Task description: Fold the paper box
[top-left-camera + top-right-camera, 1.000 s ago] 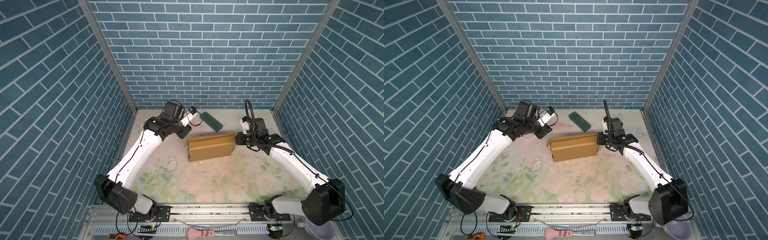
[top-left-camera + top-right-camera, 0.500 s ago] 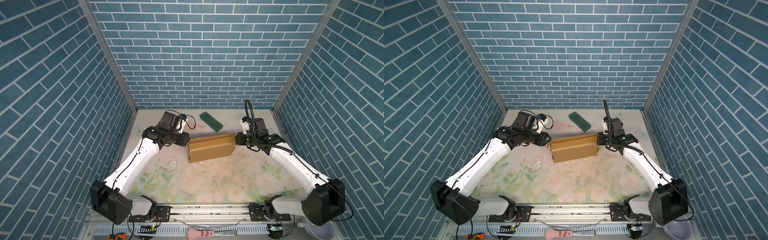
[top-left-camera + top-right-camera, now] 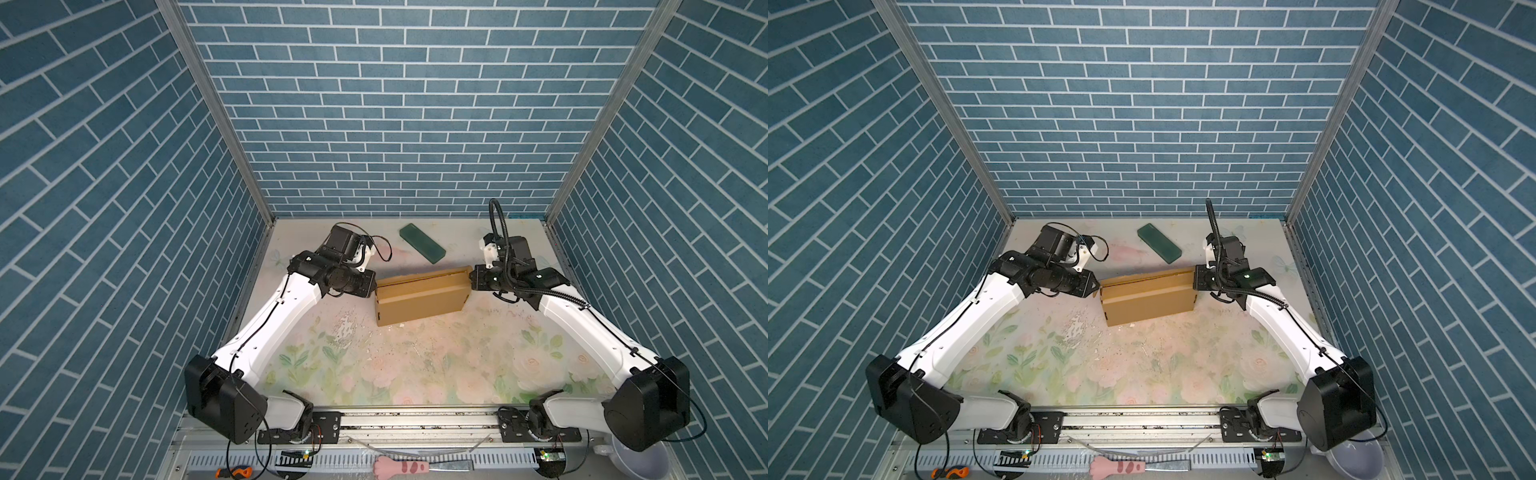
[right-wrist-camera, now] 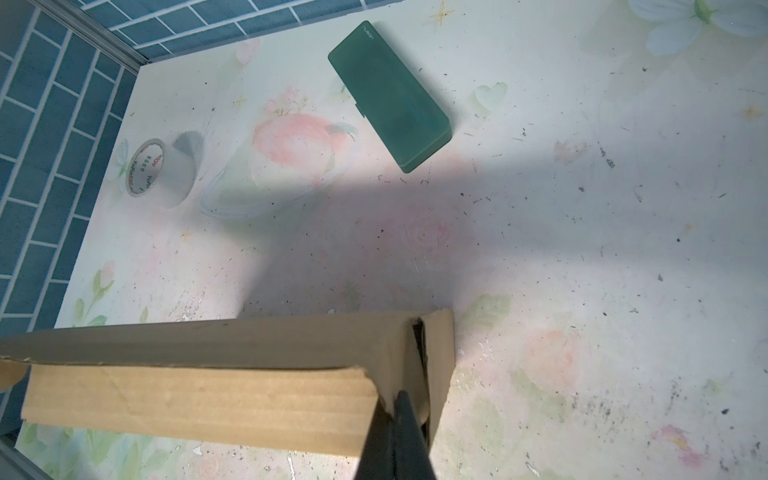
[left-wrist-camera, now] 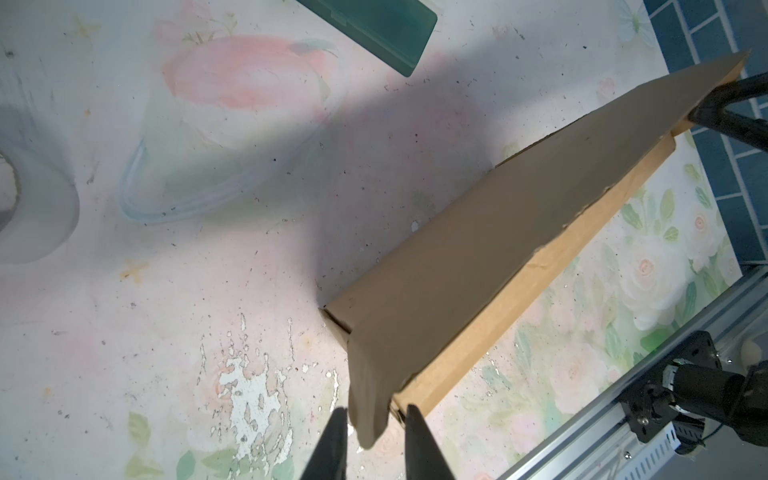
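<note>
Your paper box (image 3: 419,297) sits on the worktop (image 3: 415,365), nearly boxed, lid seemingly untucked; left hand (image 5: 376,411) straddles its end flap, jaws apart, right hand (image 4: 398,403) closed tight at the opposite corner

Likely robot lab: brick-print booth (image 3: 374,124), aluminium rail (image 3: 415,420)

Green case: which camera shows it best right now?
Right wrist view: the whole green case lies close, with its printed lettering visible. The left wrist view cuts it off at the frame edge. Both top views show it whole but small, beyond the paper box.
</note>
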{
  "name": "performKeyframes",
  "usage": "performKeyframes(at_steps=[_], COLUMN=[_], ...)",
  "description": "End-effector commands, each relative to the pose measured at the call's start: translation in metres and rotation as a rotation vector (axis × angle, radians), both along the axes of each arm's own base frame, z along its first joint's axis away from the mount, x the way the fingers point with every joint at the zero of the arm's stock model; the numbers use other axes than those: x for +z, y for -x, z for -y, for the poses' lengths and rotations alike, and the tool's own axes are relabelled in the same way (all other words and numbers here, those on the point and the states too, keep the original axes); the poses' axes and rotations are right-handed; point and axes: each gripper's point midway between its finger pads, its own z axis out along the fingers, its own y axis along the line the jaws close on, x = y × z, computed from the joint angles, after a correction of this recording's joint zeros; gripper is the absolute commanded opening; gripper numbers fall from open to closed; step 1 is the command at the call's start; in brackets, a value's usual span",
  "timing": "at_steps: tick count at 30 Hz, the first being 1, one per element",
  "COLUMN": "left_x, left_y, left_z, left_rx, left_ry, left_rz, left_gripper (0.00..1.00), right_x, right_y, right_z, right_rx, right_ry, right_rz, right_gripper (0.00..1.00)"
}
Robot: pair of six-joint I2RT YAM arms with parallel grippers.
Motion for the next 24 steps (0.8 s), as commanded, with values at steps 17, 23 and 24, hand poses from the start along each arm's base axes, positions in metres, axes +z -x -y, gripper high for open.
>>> performKeyframes(at_steps=[17,23,24], left_x=[-0.010,-0.018,-0.017], left_y=[0.010,0.014,0.013], left_z=[0.005,0.003,0.004], left_rx=[-0.021,-0.018,-0.014], left_ry=[0.007,0.000,0.005], left_rz=[-0.095,-0.116,-0.115], left_gripper=[0.20,0.15,0.13], right_x=[-0.031,-0.032,-0.032], right_y=[0.015,0.015,0.015], right_z=[0.010,0.009,0.009], right_rx=[-0.026,-0.024,-0.023], right_ry=[0.066,0.066,0.066], right_rz=[-0.123,-0.124,-0.123], right_gripper=[0.00,0.00,0.00])
